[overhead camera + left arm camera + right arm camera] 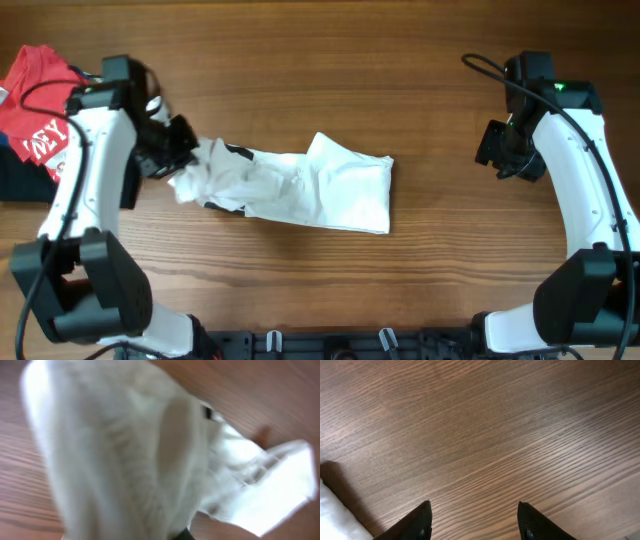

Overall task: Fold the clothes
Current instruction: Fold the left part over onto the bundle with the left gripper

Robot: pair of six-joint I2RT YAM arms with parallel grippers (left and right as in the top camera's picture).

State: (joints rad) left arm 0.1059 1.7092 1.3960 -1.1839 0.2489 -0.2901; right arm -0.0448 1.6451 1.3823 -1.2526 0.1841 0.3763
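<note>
The white T-shirt (300, 188) lies partly folded across the middle of the table, with bits of black print showing at its left end. My left gripper (185, 150) is at the shirt's bunched left end and holds the cloth lifted. In the left wrist view the white cloth (125, 450) covers much of the frame and hides the fingers. My right gripper (497, 150) is open and empty over bare wood to the right of the shirt. Its two black fingertips (474, 522) are spread apart, and a white corner of the shirt (335, 520) shows at the lower left.
A red shirt with white lettering (38, 110) lies at the far left edge on top of a dark garment (20, 178). Bare wooden table (430, 280) lies around the white shirt.
</note>
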